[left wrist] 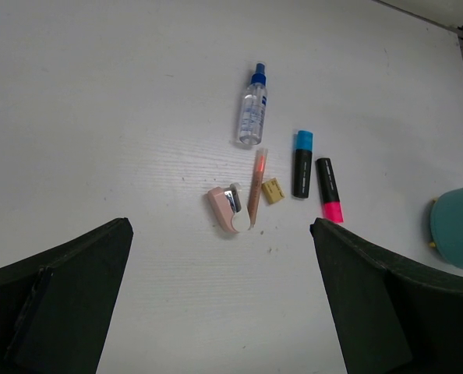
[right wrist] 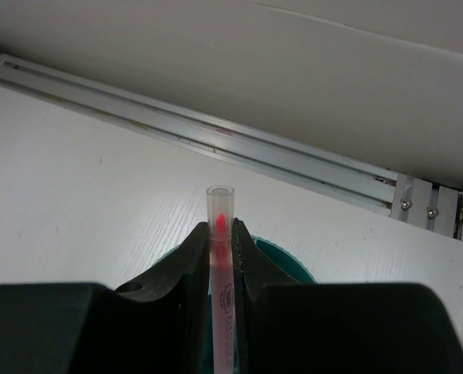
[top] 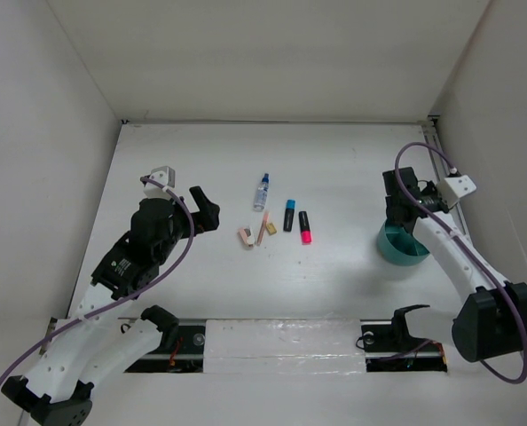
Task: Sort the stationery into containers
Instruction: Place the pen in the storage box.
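Right gripper [right wrist: 220,238] clamped on thin orange-pink pencil [right wrist: 220,204], held over round teal cup [top: 404,252], right side. Left gripper [top: 205,204] wide open, empty. Just right of it, mid-table: clear blue-capped bottle [left wrist: 252,109], blue-black highlighter [left wrist: 302,164], pink-black highlighter [left wrist: 328,189], pinkish item [left wrist: 222,210], tan eraser block [left wrist: 273,190], second pencil [left wrist: 256,187].

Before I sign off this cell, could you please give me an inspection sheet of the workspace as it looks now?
Surface: white table, no spills seen.
Job's things: clear bottle, blue highlighter, pink highlighter, pencil, tan eraser, pinkish item clustered mid-table; teal cup at right.
Clutter: nothing seen.
Grippers: left gripper open, empty, facing the cluster; right gripper shut on held pencil over the cup.
Cables: purple cable loops along each arm, off the items.
Surroundings: white walls; metal rail by the right edge.
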`<state>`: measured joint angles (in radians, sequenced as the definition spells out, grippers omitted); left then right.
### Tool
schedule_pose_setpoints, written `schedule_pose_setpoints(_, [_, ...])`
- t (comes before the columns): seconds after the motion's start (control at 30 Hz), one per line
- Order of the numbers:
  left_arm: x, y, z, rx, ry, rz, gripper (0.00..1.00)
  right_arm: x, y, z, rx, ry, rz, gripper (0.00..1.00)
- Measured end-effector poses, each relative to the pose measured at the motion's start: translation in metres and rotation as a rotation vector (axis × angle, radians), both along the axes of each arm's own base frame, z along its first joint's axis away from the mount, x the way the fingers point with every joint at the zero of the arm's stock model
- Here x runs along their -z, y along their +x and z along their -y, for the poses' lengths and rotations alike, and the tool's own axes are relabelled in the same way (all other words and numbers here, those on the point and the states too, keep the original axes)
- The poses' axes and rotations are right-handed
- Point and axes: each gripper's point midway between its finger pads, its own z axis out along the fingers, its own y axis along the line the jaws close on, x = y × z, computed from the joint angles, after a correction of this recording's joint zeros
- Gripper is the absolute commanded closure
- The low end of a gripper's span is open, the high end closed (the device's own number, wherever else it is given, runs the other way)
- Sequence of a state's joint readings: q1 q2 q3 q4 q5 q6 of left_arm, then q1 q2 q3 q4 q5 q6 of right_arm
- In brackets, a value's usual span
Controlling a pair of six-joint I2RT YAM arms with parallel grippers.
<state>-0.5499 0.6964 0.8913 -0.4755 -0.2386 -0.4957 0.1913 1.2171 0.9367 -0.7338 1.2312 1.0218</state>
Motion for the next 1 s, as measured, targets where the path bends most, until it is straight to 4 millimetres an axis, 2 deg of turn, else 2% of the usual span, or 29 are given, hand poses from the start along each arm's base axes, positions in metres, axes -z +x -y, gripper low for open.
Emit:
schedule_pose_setpoints(0.07, [0.000,0.000,0.000,0.001,0.001,0.000,0.00,0.000,0.001,0.000,0.003,0.001,0.002,0.83])
schedule_pose_setpoints(0.17, [0.000,0.000,0.000,0.001,0.002,0.000,0.00,-0.001,0.001,0.000,0.008,0.001,0.001,0.73])
schedule_pose_setpoints(0.23, [0.000,0.000,0.000,0.001,0.002,0.001,0.00,-0.001,0.001,0.000,0.013,0.001,0.002,0.71])
schedule_pose_setpoints(0.5, [0.000,0.000,0.000,0.001,0.001,0.002,0.00,0.002,0.002,-0.001,0.017,-0.003,-0.013,0.69])
schedule_pose_setpoints(0.7, [-0.002,-0.001,-0.001,0.001,-0.003,0.009,0.00,-0.002,0.003,-0.009,-0.003,0.000,-0.004,0.62])
schedule_pose_setpoints(0.83, [-0.003,-0.001,-0.001,0.001,-0.004,0.010,0.00,-0.013,0.011,-0.039,-0.135,-0.005,0.000,0.49])
schedule_pose_setpoints(0.9, [-0.002,-0.001,-0.002,-0.004,-0.002,0.010,0.00,-0.024,0.018,-0.057,-0.232,0.006,0.020,0.15])
schedule_pose_setpoints(0.93, [-0.002,0.000,-0.002,-0.009,-0.001,0.010,0.00,-0.031,0.022,-0.068,-0.288,0.019,0.038,0.04])
schedule_pose_setpoints(1.0, [-0.002,0.001,-0.006,-0.035,0.004,0.009,0.00,-0.043,0.028,-0.088,-0.399,0.038,0.058,0.03])
